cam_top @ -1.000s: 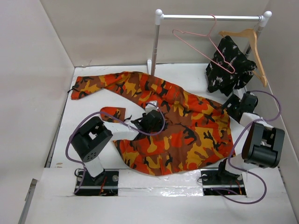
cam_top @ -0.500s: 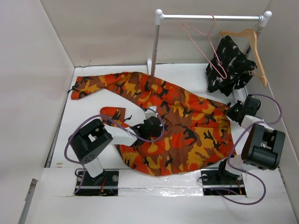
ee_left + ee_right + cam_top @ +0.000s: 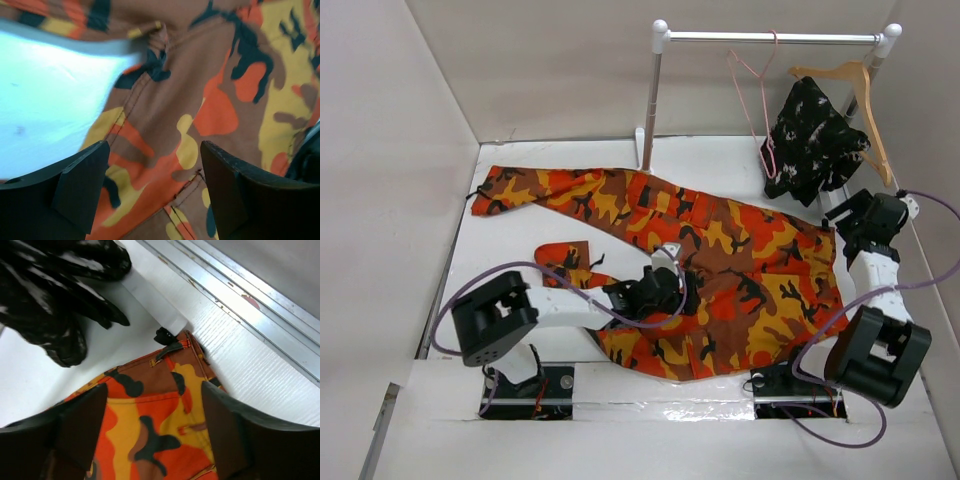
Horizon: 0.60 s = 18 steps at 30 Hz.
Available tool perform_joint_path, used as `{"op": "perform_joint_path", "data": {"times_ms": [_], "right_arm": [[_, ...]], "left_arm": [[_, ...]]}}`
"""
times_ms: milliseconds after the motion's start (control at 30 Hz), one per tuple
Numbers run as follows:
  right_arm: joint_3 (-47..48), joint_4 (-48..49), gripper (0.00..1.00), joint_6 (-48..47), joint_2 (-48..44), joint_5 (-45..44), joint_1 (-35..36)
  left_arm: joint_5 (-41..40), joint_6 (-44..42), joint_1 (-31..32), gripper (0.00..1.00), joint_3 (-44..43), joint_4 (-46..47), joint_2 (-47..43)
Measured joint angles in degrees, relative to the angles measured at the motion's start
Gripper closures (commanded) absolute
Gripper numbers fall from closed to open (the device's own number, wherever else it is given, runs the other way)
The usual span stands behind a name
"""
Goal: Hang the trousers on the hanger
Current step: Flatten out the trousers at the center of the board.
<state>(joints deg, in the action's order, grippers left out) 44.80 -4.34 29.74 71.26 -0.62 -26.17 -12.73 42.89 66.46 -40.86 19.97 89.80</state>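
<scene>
The camouflage trousers (image 3: pixel 740 270) lie spread flat on the table, one leg reaching to the far left and the waist at the right. My left gripper (image 3: pixel 672 290) hovers open over the crotch seam (image 3: pixel 165 150), nothing between its fingers (image 3: pixel 82 182). My right gripper (image 3: pixel 855 222) stands open just above the waistband corner (image 3: pixel 182 347), also holding nothing. The thin pink hanger (image 3: pixel 760 110) hangs by its hook from the rail, seen nearly edge-on, apart from both grippers.
A white rail stand (image 3: pixel 655 90) rises at the back. On it hangs a wooden hanger (image 3: pixel 855 85) carrying a black-and-white garment (image 3: pixel 810 140), which also shows in the right wrist view (image 3: pixel 55 295). A metal track (image 3: pixel 250 290) runs along the right wall.
The trousers have been drawn rightward and lie flatter. Both grippers have let go of the cloth; the left moved right and nearer, the right moved toward the right wall. The pink hanger has swung edge-on.
</scene>
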Motion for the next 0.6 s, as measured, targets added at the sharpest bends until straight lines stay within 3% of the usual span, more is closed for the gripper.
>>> {"op": "perform_joint_path", "data": {"times_ms": [100,200,233,267,300,433,600], "right_arm": [[-0.79,0.02,0.20,0.17,-5.51,-0.61,1.88],[-3.21,0.72,0.52,0.13,-13.81,0.04,7.56],[-4.22,1.20,0.66,-0.07,-16.33,0.52,10.43],[-5.44,2.29,0.92,-0.20,-18.64,1.31,13.64],[-6.91,3.30,0.99,-0.50,-20.61,2.01,16.96],[-12.72,5.84,1.00,-1.90,-23.41,5.38,31.82],[-17.57,9.53,1.00,-3.65,-16.92,7.17,51.54]], "left_arm": [[-2.01,0.04,-2.10,0.29,-0.04,-2.97,-5.84],[-3.98,0.17,-7.52,0.34,-0.04,-4.11,-12.00],[-4.33,0.39,-10.32,0.35,-0.04,-4.22,-13.77],[-4.85,0.74,-13.44,0.38,-0.04,-4.33,-15.32],[-4.52,1.11,-17.27,0.40,-0.04,-4.42,-16.70],[-4.11,2.99,-34.29,0.42,0.44,-4.57,-20.61],[-3.02,5.70,-53.81,0.42,0.92,-5.20,-21.44]]}}
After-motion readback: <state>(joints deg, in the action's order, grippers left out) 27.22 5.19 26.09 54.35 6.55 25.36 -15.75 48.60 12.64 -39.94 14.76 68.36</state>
